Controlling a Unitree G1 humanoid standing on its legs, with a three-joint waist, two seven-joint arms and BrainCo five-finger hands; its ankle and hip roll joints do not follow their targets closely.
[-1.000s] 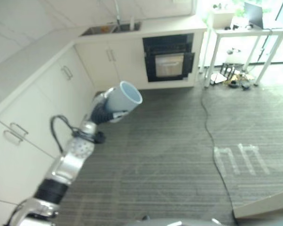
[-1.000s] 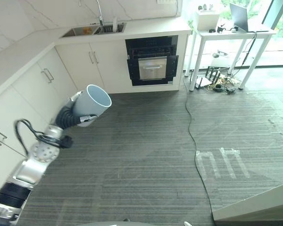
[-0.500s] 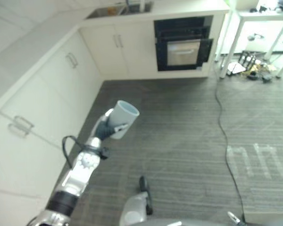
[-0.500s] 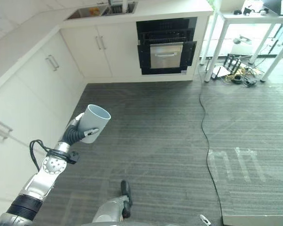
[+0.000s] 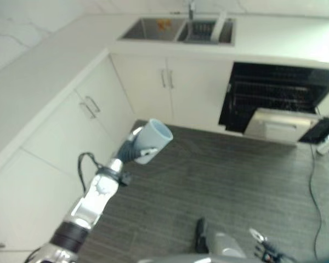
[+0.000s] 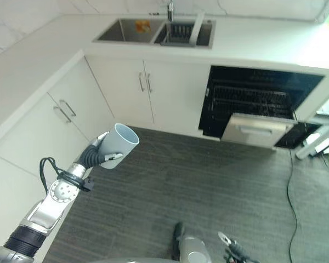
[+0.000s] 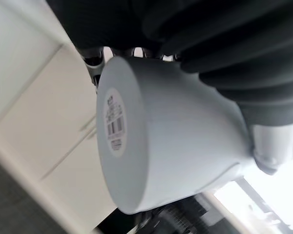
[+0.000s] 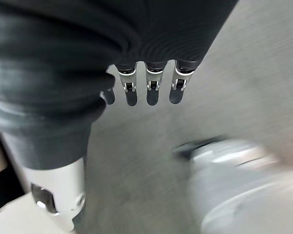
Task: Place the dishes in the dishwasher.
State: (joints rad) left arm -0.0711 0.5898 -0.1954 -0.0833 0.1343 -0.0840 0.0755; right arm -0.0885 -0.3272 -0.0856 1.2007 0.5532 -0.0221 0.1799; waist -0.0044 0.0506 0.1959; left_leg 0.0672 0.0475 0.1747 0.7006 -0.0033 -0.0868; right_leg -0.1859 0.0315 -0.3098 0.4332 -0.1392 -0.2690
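fingers of the left hand (image 6: 96,155) wrap the cup (image 6: 118,145), carrying it tipped over the floor, well apart from the open dishwasher (image 6: 252,112), probably for loading. the left wrist view shows the cup's labelled base; the right hand (image 8: 146,87) hangs with straight, empty fingers.

The left arm (image 6: 44,211) was silver-grey with a black band low down and a round silver wrist joint. The left hand (image 6: 92,157) wore a dark ribbed cover. The right hand (image 8: 151,90) showed silver fingers with dark tips below the same ribbed cover, beside a silver thumb base.
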